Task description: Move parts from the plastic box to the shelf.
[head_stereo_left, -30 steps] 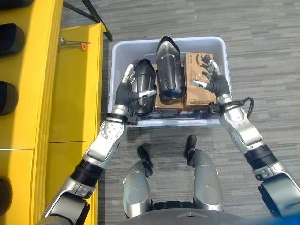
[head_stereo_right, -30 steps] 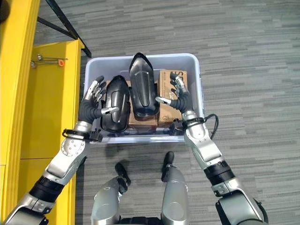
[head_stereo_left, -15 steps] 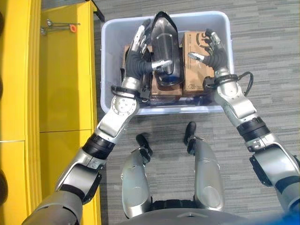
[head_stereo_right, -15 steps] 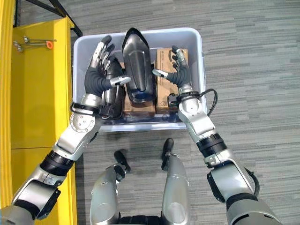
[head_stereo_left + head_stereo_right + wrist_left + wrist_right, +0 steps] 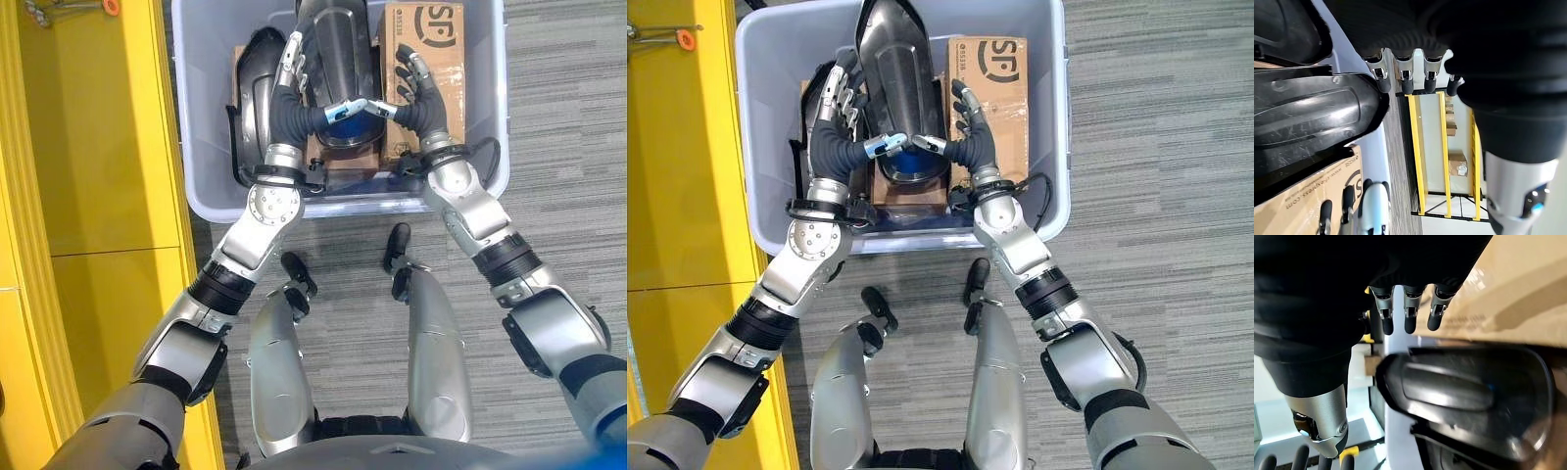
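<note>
A pale plastic box (image 5: 490, 147) on the floor holds two black moulded parts and a brown cardboard carton (image 5: 436, 44). One black part (image 5: 257, 98) lies at the box's left. The other, longer black part (image 5: 338, 54) lies in the middle on top of cartons. My left hand (image 5: 292, 103) is open above the middle part's left side and my right hand (image 5: 419, 106) is open at its right side, above the carton. Both thumbs reach across the part's near end and almost meet. The right wrist view shows that part (image 5: 1464, 391) beside straight fingers.
A yellow shelf (image 5: 88, 147) runs along the left side, close to the box. An orange-handled tool (image 5: 681, 39) lies on it at the far end. Grey striped carpet (image 5: 568, 117) spreads to the right of the box.
The camera has leaned in over the box. My left hand left the left-side part and moved to the middle part; my right hand closed in from the carton side, thumbs nearly touching.
</note>
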